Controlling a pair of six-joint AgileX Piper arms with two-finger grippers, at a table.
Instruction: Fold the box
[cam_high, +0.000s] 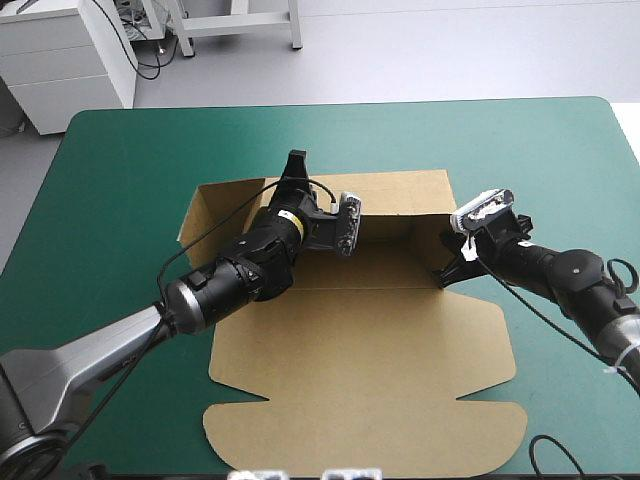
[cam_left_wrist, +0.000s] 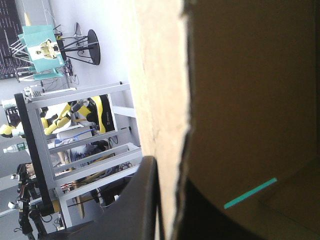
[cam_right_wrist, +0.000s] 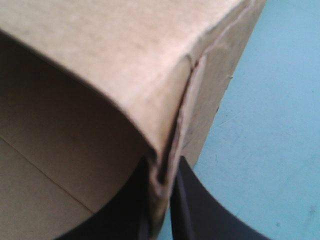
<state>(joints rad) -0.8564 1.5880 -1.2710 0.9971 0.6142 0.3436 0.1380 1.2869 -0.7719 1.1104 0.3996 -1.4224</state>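
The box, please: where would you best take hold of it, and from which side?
Probably the top edge of a raised wall, from above, one finger inside and one outside: it stands upright and thin, as the right gripper pinches its corner. The flat lid hugs the table, offering no lip.

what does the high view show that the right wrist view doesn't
Only the high view: the whole box, lid flat toward the near edge, and the left gripper on its far wall. Only the right wrist view: the right gripper pinching a doubled wall edge at a corner. Both: brown board and teal-green cover.
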